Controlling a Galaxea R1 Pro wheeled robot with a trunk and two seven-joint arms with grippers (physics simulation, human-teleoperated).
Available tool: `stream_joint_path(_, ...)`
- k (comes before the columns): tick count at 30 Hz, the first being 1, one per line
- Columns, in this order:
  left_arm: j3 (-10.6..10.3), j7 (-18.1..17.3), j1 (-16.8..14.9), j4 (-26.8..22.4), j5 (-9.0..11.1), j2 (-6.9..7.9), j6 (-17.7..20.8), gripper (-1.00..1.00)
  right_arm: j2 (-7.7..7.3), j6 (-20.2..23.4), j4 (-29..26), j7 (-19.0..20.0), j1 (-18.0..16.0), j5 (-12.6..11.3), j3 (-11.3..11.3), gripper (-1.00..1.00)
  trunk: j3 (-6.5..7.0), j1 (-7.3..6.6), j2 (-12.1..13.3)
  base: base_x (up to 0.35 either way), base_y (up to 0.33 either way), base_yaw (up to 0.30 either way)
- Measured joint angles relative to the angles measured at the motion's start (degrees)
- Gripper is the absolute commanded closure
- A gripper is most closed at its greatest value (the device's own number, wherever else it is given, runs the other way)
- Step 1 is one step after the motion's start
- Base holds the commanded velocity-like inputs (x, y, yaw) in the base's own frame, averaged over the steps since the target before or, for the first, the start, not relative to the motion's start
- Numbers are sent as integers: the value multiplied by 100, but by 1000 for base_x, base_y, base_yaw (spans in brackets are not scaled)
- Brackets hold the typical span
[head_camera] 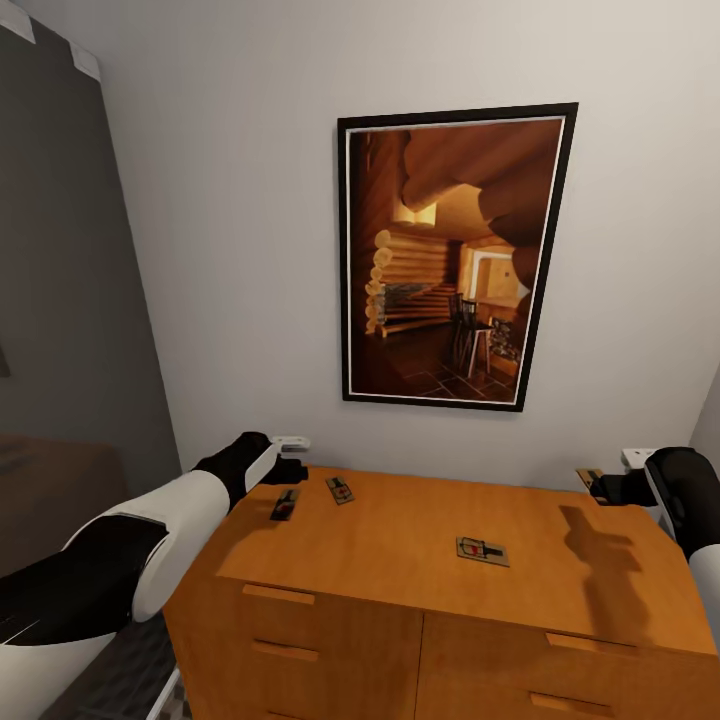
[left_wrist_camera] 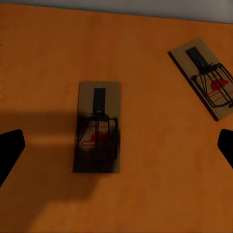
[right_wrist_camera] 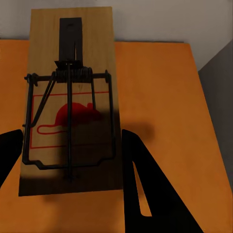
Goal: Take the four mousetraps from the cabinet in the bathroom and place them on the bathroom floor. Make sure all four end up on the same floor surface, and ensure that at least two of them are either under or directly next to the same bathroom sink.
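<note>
Left gripper [head_camera: 287, 470]: jaws spread wide above the cabinet's left end, holding nothing.
Left mousetraps [head_camera: 285, 504] [head_camera: 340, 489]: two flat tan boards with dark wire, near each other.
Cabinet [head_camera: 400, 545]: smooth orange-brown top, slab pulls; lower drawers cut off.
Middle mousetrap [head_camera: 483, 550]: alone, front-centre.
Right gripper [head_camera: 598, 486]: black fingers close beside a fourth mousetrap [right_wrist_camera: 70, 102], red mouse print visible; grip unclear.
</note>
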Motion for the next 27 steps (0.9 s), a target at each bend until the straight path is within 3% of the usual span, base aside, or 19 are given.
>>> stream_joint_path(6,3,1,-1,18,0,0,35,-100,-9,-2,1,1,0,-1,-3,100,0,-1,0,21,71,0)
stream_joint_path(19,3,-10,-5,8,-3,60,304,-100,-18,-7,1,-11,3,1,-3,100,0,-1,0,93,277,0)
stream_joint_path(27,-1,-15,-2,-14,-8,83,253,-100,-19,-4,0,-17,1,0,-3,100,0,0,0,24,67,0)
